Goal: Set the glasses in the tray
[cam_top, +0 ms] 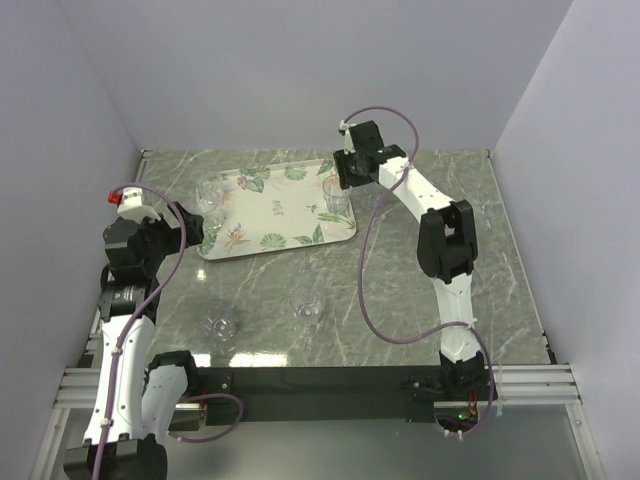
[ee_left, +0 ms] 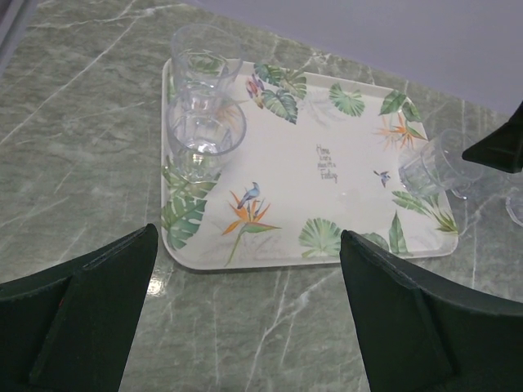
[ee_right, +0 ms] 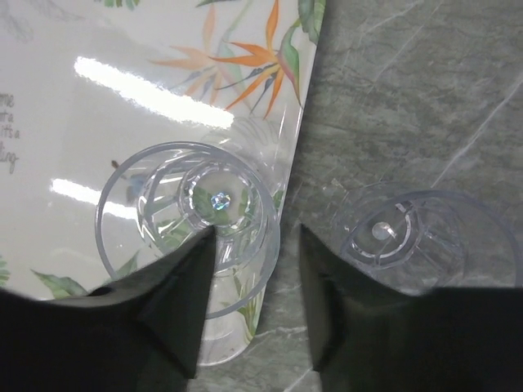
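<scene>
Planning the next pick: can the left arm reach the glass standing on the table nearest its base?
Probably yes. That glass stands alone on bare table near the left gripper, which is open and empty; the other loose glass sits well clear of it.

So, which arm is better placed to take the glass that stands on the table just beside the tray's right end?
Right. The right gripper hangs open just beside that glass at the tray edge; the left gripper is open too, but near the tray's opposite end.
</scene>
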### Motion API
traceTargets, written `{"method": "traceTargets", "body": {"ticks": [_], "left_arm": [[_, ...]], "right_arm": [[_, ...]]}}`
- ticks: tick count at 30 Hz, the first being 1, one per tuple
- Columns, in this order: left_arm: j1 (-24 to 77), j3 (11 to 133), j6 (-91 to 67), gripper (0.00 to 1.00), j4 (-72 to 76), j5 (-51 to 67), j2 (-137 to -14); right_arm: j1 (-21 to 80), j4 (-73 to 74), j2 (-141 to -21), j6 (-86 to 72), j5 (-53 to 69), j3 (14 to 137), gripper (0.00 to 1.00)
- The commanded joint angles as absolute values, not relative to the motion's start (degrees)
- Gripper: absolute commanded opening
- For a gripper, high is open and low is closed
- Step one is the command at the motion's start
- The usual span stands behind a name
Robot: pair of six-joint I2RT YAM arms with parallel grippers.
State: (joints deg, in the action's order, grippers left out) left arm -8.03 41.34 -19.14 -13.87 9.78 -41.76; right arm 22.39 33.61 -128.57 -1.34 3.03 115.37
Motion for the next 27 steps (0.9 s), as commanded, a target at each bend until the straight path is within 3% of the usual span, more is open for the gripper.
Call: {"method": "traceTargets", "body": {"ticks": [1, 8, 15, 27], "left_arm": [[-7.6, 40.8, -18.5, 0.99, -10.3, 13.2, -40.6], [-6.8, 40.3, -18.7, 0.99, -8.9, 18.7, -40.0], [-6.6, 40.3, -19.7, 0.99, -7.7, 35.3, -40.3], [-6.2, 43.1, -31.8, 0.99, -14.1, 43.3, -37.2]], "right_arm": [[22.9, 31.9, -121.6, -0.5, 2.8, 115.6, 0.57], [22.9, 33.4, -108.9, 6.1, 7.5, 107.6, 0.74], [22.7, 36.5, -91.3, 21.2, 19.1, 92.0, 0.77], [20.5, 34.6, -61.3, 28.5, 25.5, 63.6, 0.82]]}}
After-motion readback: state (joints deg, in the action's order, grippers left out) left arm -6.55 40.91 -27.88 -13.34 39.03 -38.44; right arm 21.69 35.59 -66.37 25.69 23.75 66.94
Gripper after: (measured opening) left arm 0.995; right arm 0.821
